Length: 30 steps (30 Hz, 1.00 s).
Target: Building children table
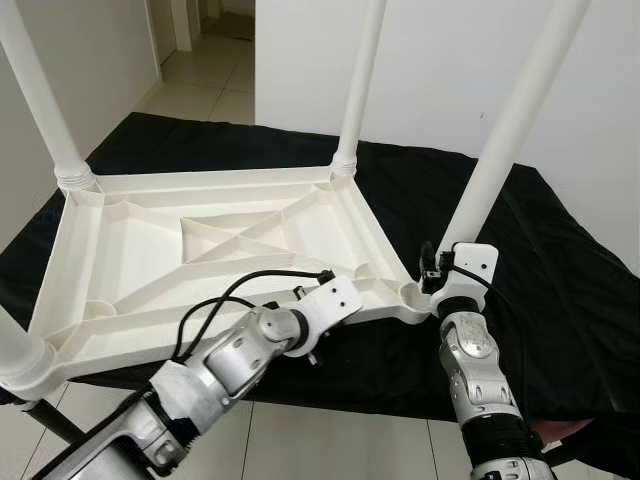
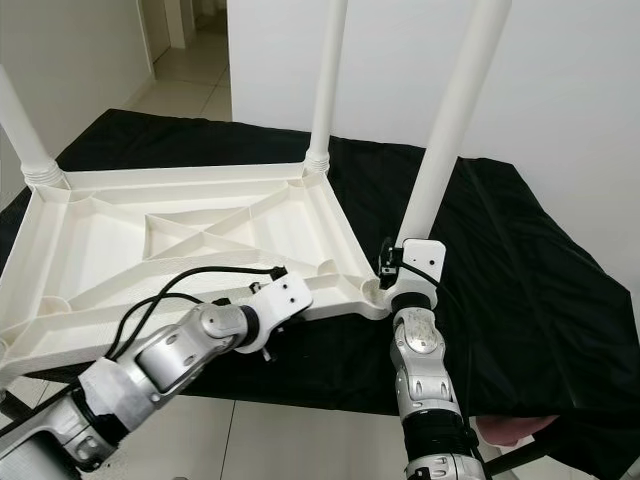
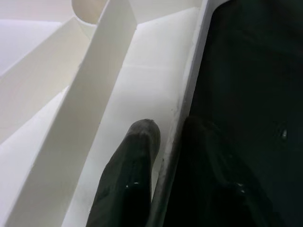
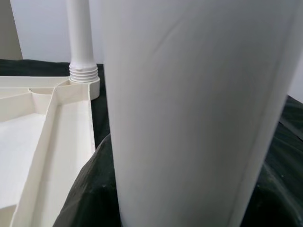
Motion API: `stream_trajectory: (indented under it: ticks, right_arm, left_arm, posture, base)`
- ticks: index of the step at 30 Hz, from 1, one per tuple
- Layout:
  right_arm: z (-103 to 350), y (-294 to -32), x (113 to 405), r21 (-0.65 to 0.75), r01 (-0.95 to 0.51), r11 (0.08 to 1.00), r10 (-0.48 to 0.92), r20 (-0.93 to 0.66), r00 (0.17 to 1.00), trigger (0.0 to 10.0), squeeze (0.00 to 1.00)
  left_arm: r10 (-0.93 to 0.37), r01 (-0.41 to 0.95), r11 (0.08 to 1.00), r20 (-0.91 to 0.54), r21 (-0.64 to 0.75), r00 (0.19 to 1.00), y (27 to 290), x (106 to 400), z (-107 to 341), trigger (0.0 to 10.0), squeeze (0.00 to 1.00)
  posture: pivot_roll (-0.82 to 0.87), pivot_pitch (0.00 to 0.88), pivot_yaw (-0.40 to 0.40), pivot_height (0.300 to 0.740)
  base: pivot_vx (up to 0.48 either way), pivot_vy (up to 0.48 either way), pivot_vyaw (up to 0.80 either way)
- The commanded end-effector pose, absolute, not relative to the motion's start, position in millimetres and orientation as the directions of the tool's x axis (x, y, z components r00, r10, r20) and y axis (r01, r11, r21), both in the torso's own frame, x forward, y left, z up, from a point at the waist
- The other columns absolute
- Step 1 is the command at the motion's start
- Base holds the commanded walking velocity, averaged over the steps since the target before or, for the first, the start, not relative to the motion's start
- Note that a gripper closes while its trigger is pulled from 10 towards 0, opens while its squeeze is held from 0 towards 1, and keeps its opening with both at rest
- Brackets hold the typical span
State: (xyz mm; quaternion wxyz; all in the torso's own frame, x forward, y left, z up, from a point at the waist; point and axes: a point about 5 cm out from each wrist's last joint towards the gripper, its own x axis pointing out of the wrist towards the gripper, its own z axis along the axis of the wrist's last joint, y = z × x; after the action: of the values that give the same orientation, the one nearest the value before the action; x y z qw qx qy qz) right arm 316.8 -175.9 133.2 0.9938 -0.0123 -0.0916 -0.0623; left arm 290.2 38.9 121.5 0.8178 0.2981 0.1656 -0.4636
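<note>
Your upturned white tabletop lies on black cloth. Left gripper fingers straddle its near rim. Right gripper meets the near-right leg; whether it is gripped cannot be told. No writing legible.

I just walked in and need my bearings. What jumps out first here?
A white table top lies upside down on a black cloth, with white legs standing up from its corners. The right tool grips the near right leg at its base, while the left tool straddles the near rim.
</note>
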Motion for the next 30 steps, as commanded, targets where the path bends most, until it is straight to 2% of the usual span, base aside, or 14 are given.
stream_trajectory:
  ticks: [1, 11, 12, 16, 17, 19, 20, 30]
  right_arm:
    - [134.9, -179.8, 317.2, -0.001, 0.143, 0.990, -0.140, 0.196, 0.971, 10.0, 0.00]
    - [135.2, -176.6, 317.7, 0.006, 0.129, 0.992, -0.128, 0.201, 0.971, 10.0, 0.00]
    - [135.2, -175.1, 317.9, 0.005, 0.121, 0.993, -0.120, 0.202, 0.972, 10.0, 0.00]
    - [135.4, -171.2, 317.8, 0.011, 0.098, 0.995, -0.098, 0.205, 0.974, 10.0, 0.00]
    - [135.4, -169.4, 317.6, 0.013, 0.086, 0.996, -0.087, 0.206, 0.975, 10.0, 0.00]
    - [135.4, -168.4, 317.3, 0.015, 0.079, 0.997, -0.080, 0.207, 0.975, 10.0, 0.00]
    - [134.7, -165.6, 316.8, 0.015, 0.060, 0.998, -0.062, 0.206, 0.976, 10.0, 0.00]
    - [130.8, -159.9, 314.4, 0.009, 0.024, 1.000, -0.025, 0.198, 0.980, 10.0, 0.00]
  left_arm:
    - [-0.708, 0.921, 0.260, -0.591, 0.290, 0.386, 36.3, 282.9, 121.4, 10.0, 0.00]
    - [-0.703, 0.912, 0.266, -0.585, 0.312, 0.404, 45.9, 286.1, 124.9, 10.0, 0.00]
    - [-0.709, 0.916, 0.266, -0.582, 0.301, 0.398, 45.6, 285.1, 125.0, 10.0, 1.00]
    - [-0.718, 0.920, 0.256, -0.578, 0.298, 0.387, 45.0, 283.0, 126.2, 10.0, 1.00]
    - [-0.720, 0.917, 0.260, -0.573, 0.303, 0.393, 44.3, 283.1, 127.6, 10.0, 0.92]
    - [-0.720, 0.915, 0.263, -0.569, 0.307, 0.397, 43.9, 283.4, 128.5, 10.0, 0.92]
    - [-0.748, 0.904, 0.286, -0.516, 0.318, 0.418, 39.6, 284.8, 137.8, 10.0, 0.00]
    - [-0.849, 0.896, 0.336, -0.320, 0.290, 0.421, 29.8, 280.9, 164.7, 10.0, 0.00]
  posture:
    - [0.02, 0.000, -0.073, 0.740]
    - [0.02, 0.000, -0.080, 0.740]
    - [0.02, 0.000, -0.080, 0.740]
    - [0.03, 0.000, -0.084, 0.740]
    - [0.03, 0.000, -0.084, 0.740]
    - [0.03, 0.000, -0.084, 0.740]
    - [0.03, 0.000, -0.094, 0.740]
    - [0.03, 0.000, -0.104, 0.740]
  base:
    - [0.000, 0.000, 0.00]
    - [0.000, 0.000, 0.00]
    - [0.000, 0.000, 0.00]
    - [0.000, 0.000, 0.00]
    - [0.000, 0.000, 0.00]
    - [0.000, 0.000, 0.00]
    - [0.000, 0.000, 0.00]
    - [0.000, 0.000, 0.00]
